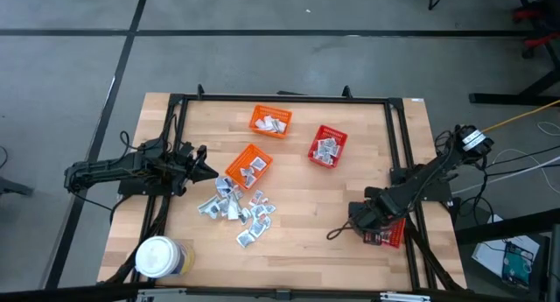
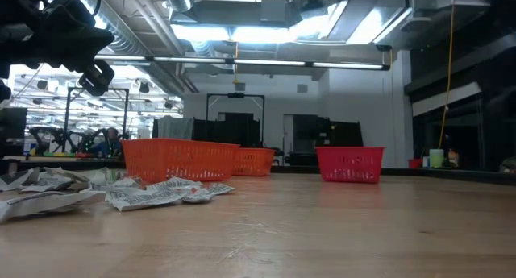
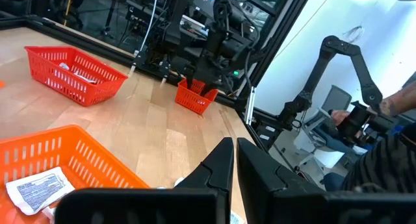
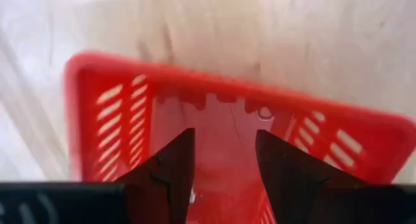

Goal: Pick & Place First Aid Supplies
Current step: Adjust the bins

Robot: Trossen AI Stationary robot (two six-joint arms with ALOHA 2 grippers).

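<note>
**Worktop count: 4 baskets, 1 loose pile, 1 jar**

Baskets on the worktop (image 1: 297,223) number 4: 2 orange (image 1: 270,121) (image 1: 249,165) and 1 red (image 1: 327,147) hold sachets; 1 more red basket (image 1: 394,233) sits beneath the right claw (image 1: 376,225), whose fingers stand parted over it, gripping nothing. Loose first aid supplies (image 1: 234,211) lie piled beside the nearer orange basket. Left claw (image 1: 203,168) is clenched, empty, near that basket. 1 white-lidded jar (image 1: 157,257) stands at a corner.

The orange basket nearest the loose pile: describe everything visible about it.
The orange basket is a small rectangular mesh bin, plastic by its look, standing upright and skewed on the wooden table. A few silvery-white sachets lie inside. The loose pile spreads just beside it, toward the table's front. The left gripper, fingers shut, hovers alongside without touching it.
</note>
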